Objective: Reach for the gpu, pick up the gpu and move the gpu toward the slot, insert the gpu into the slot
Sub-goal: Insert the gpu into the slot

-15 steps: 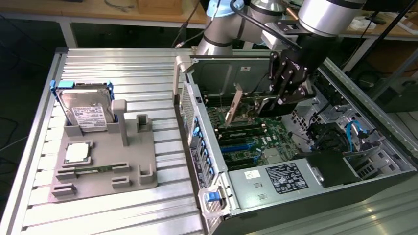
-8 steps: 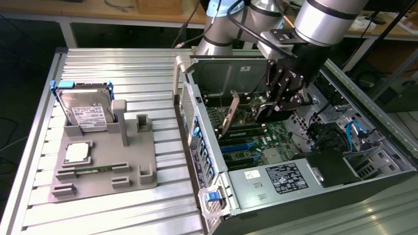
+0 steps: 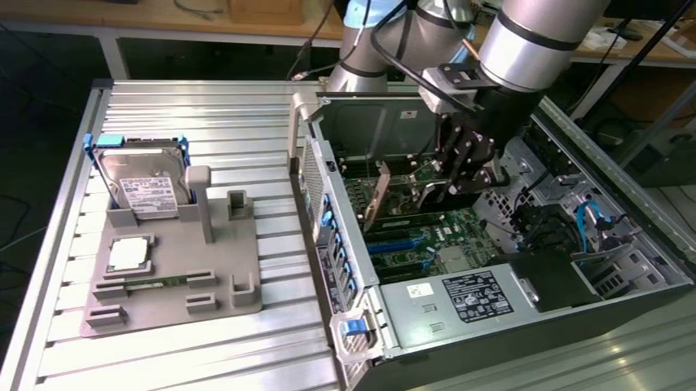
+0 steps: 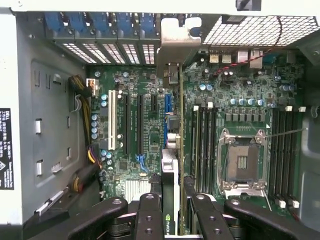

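Silver-grey and slim, the gpu [image 4: 170, 172] is clamped edge-on between the gripper's [image 4: 174, 202] closed jaws. It is inside the open computer case [image 4: 50, 100], over the motherboard [image 4: 240, 85] and in line with its blue slot [image 4: 167, 107].

Arm [image 3: 539, 41] angled steeply downward, end effector [image 3: 462, 186] vertical, fingers [image 4: 150, 215] seemingly drawn close together, tips down.

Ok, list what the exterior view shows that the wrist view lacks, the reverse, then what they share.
Exterior view: the hard drive standing in the grey tray, the arm, the labelled power supply. Wrist view: the square processor socket, the white slot. Shared: the green motherboard and the gpu clamped between the fingers.
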Robot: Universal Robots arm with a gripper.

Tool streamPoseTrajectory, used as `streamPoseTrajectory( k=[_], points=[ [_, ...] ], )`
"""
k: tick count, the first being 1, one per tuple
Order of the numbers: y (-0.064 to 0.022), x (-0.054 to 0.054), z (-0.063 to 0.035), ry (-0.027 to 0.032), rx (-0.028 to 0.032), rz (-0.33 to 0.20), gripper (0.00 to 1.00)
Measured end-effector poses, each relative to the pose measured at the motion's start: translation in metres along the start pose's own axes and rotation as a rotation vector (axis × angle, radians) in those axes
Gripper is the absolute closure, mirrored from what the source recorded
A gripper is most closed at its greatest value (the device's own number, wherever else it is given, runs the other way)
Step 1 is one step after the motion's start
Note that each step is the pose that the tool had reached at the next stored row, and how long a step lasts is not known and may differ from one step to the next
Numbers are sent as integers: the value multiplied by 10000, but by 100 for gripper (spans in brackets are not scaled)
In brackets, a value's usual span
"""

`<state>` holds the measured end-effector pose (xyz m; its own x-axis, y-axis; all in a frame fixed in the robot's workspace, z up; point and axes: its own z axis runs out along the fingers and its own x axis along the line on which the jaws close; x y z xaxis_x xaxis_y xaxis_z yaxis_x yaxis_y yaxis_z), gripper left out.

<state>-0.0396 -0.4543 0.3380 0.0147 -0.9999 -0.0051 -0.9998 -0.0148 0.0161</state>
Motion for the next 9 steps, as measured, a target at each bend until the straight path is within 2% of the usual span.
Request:
streamPoseTrajectory(
  k=[7,9],
  points=[
    [85,29,141,-1,1,0,73],
    [86,30,147,0,-1,0,73]
  ],
)
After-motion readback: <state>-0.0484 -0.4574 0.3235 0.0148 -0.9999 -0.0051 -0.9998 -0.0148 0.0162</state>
